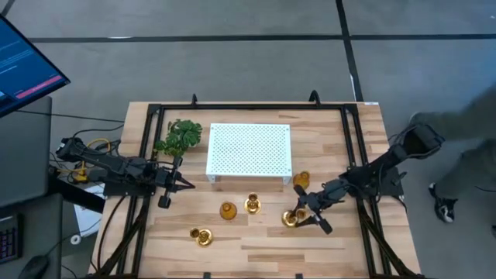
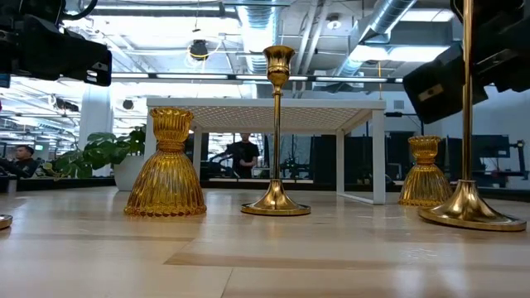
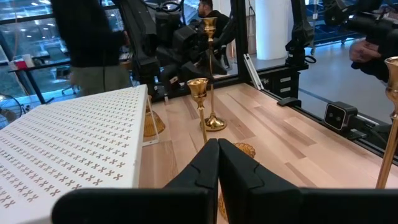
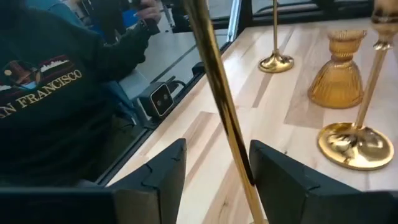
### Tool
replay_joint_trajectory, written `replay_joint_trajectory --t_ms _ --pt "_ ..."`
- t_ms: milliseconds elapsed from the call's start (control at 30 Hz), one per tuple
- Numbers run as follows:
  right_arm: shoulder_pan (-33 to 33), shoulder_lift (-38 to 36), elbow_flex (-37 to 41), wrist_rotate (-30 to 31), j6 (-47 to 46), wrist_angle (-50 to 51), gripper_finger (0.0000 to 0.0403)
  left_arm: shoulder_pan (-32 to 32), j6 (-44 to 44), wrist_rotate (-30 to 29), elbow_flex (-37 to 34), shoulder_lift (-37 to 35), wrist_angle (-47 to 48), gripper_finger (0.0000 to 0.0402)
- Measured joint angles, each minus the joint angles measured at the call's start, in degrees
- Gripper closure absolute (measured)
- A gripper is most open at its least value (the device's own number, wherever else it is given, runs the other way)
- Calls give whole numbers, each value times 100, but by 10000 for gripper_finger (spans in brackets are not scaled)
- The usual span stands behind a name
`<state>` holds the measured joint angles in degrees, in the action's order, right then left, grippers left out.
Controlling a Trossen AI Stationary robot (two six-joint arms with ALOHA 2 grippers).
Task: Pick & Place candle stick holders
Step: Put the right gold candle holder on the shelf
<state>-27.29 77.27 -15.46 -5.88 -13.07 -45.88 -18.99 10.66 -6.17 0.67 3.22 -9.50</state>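
The right gripper [image 4: 214, 168] has its 2 dark fingers spread either side of the tall slim-stemmed shiny brass candle stick holder [image 4: 217, 99], standing near the wooden table's [image 1: 341, 248] right front, apparently to grasp it, while the left gripper [image 3: 217, 168] waits pinched together.

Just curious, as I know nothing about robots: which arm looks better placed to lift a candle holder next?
The right arm, probably. Its right gripper is open with a slim holder's stem between its fingers, while the left gripper is shut, away from the holders.
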Motion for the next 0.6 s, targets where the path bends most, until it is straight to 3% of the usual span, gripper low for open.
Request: replay_joint_trajectory --t_ms 167,600 --pt "2 120 -61 301 -52 -1 264 -1 0 0 0 0 0 394" --pt "2 62 -61 332 -74 2 394 -2 -2 2 0 0 0 394"
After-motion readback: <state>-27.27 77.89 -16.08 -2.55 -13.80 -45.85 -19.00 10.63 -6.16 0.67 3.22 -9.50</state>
